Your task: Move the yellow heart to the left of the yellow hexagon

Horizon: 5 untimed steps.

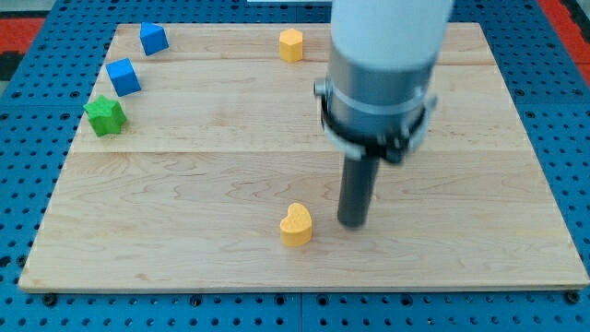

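The yellow heart (296, 225) lies on the wooden board (184, 203) near the view's bottom centre. The yellow hexagon (291, 44) sits near the board's top edge, almost straight above the heart in the view. My tip (353, 224) rests on the board just to the right of the yellow heart, a small gap apart from it. The arm's grey and white body hangs above the tip and hides part of the board's upper right.
Two blue blocks (153, 39) (123, 77) and a green star-like block (105, 115) stand at the board's upper left. The board lies on a blue perforated table (28, 203).
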Each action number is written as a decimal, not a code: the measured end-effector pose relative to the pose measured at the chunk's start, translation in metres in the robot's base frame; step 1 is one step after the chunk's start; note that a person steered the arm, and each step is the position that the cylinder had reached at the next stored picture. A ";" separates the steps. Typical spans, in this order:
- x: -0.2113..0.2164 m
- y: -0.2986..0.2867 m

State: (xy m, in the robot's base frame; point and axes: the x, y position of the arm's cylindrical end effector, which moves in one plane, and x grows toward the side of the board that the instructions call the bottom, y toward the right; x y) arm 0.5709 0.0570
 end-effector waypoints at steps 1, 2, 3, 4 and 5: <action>0.007 -0.058; -0.043 -0.091; -0.113 -0.109; -0.112 -0.114; -0.105 -0.142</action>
State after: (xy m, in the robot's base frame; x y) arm 0.4660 -0.0852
